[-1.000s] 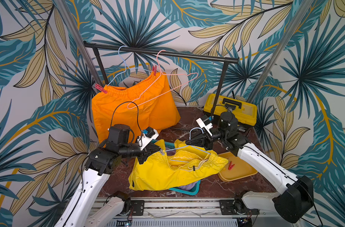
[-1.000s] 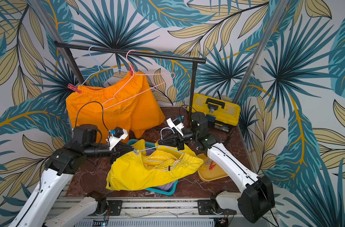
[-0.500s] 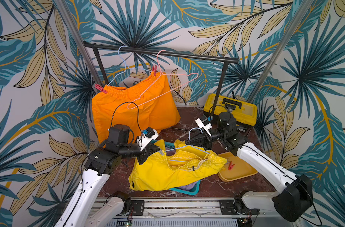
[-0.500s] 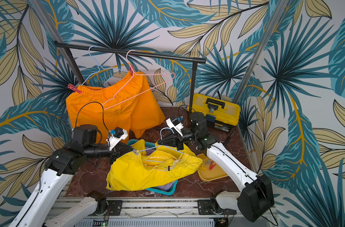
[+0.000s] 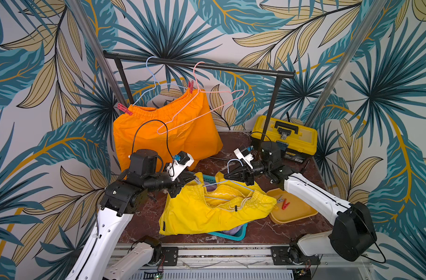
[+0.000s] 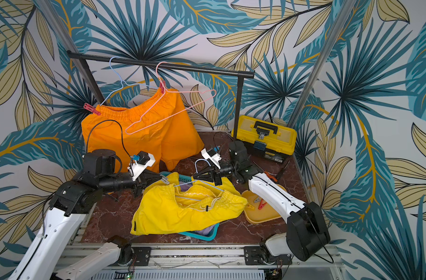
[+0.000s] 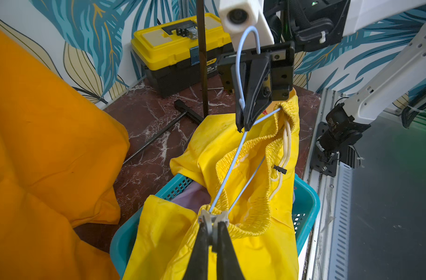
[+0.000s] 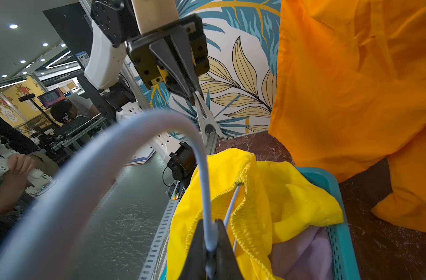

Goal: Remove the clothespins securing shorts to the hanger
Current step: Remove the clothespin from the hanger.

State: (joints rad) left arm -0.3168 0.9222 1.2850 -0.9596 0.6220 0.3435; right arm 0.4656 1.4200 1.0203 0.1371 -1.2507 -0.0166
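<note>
The yellow shorts (image 5: 207,213) lie heaped over a teal basket, threaded on a pale blue hanger (image 7: 227,174). My left gripper (image 7: 213,224) is shut on a grey clothespin (image 7: 212,218) at the waistband corner where the hanger wires meet. Whether the pin still bites the cloth does not show. My right gripper (image 8: 210,224) is shut on the hanger's neck (image 8: 204,181) just below its hook. At the back the orange shorts (image 5: 168,135) hang from another blue hanger, pinned by two red clothespins (image 5: 121,108) (image 5: 190,86). The lilac shorts (image 8: 304,252) lie in the basket.
The teal basket (image 7: 306,206) sits at the front middle. To its right, a yellow tray (image 5: 296,213) holds loose clothespins. A bare pink hanger (image 5: 200,106) hangs on the black rail (image 5: 231,68). A yellow toolbox (image 5: 284,135) stands at the back right.
My right gripper has drifted slightly left with the hanger in it. My left arm and both pairs of jaws look unchanged.
</note>
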